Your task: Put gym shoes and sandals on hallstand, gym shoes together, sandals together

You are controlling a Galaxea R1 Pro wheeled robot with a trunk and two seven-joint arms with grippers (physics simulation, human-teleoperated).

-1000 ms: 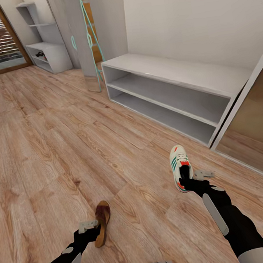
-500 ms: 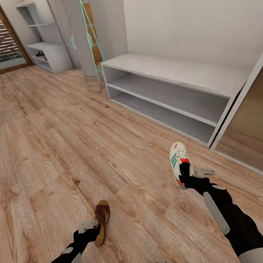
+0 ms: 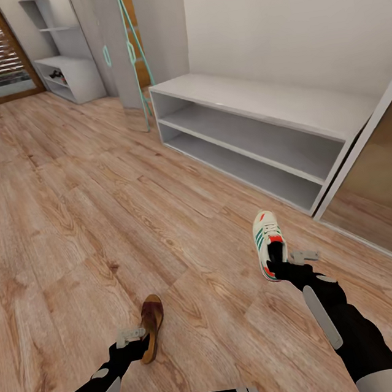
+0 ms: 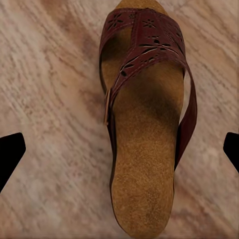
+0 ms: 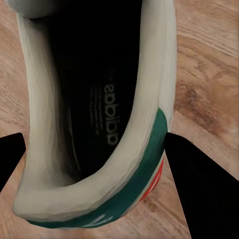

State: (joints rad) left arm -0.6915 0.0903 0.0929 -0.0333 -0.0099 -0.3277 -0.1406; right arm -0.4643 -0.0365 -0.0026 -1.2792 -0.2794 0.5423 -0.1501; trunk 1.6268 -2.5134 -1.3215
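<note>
Wood floor [image 3: 70, 225], both arms low (only the right hand shoe-laden).

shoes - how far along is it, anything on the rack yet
Done: the hallstand at the far end already has something dark on its lower shelf, too small to identify. In hand: the left gripper is at one sandal and the right gripper at one gym shoe, the gym shoe above the corridor floor, the sandal still on it. Left: carrying these to the hallstand and pairing them with their mates.
</note>
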